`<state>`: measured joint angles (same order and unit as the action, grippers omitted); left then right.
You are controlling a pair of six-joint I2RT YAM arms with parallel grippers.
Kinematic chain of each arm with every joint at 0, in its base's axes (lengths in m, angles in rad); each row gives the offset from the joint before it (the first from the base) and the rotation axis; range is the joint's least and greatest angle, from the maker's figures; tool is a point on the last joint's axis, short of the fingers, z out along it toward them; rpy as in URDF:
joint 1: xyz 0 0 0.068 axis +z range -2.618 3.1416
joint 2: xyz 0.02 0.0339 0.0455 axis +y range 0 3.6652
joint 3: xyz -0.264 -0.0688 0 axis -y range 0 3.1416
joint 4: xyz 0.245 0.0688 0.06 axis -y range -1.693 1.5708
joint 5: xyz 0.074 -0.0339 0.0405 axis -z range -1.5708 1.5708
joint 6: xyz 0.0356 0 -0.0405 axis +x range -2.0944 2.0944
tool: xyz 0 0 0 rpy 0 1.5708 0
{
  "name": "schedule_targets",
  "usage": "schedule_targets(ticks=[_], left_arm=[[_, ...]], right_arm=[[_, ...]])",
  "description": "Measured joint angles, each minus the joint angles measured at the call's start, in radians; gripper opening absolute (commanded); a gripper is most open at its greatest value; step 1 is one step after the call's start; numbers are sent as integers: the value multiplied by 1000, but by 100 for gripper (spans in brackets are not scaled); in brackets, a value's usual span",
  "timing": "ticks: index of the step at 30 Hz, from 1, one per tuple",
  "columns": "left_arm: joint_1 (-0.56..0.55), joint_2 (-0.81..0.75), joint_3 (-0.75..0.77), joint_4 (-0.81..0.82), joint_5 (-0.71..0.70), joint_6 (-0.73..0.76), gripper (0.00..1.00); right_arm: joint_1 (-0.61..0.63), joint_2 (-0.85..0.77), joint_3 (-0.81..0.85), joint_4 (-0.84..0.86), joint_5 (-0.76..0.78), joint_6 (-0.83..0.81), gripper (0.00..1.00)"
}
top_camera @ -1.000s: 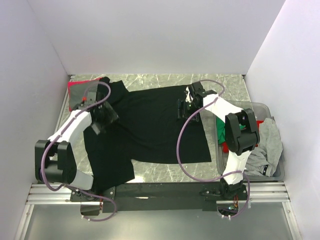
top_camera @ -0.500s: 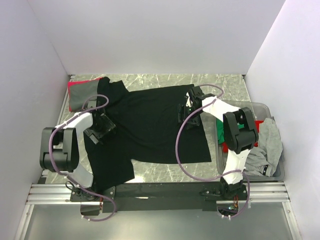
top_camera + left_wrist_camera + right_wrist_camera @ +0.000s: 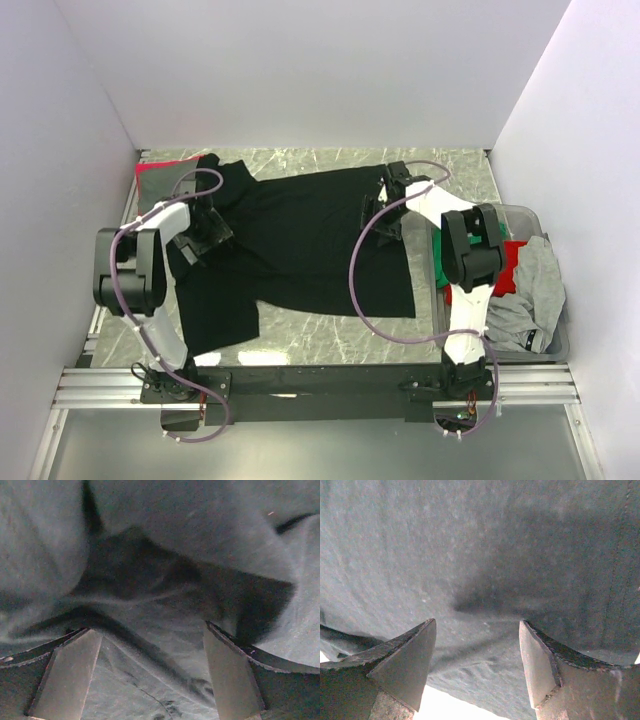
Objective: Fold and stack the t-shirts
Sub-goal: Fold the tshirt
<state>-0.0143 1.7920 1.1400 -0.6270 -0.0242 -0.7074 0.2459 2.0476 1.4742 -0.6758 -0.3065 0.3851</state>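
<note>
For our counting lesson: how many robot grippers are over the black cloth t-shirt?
2. The left gripper is open over the left side of the black cloth t-shirt; the right gripper is open over its right edge. None seems hidden.

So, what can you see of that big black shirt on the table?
The black t-shirt is soft, matte cloth with short sleeves, spread wide across the marbled table. Its right part lies fairly flat and ends in a straight edge, while its left part is creased and bunched. The left tool stands open close over the rumpled folds. The right tool stands open over smooth cloth near the right edge. Neither grips it.
</note>
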Motion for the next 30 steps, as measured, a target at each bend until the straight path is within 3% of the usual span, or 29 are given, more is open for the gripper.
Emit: schedule_targets(ticks=[12, 21, 25, 30], left_arm=[[3, 145, 199, -12, 0, 74, 87], [4, 139, 200, 66, 0, 93, 88], [1, 35, 126, 96, -13, 81, 88], [-22, -249, -10, 118, -80, 19, 88]], right_arm=[[-12, 174, 287, -71, 40, 20, 74], [-17, 228, 387, -103, 50, 8, 74], [-18, 224, 387, -105, 40, -10, 74], [-18, 173, 383, -112, 28, -26, 74]])
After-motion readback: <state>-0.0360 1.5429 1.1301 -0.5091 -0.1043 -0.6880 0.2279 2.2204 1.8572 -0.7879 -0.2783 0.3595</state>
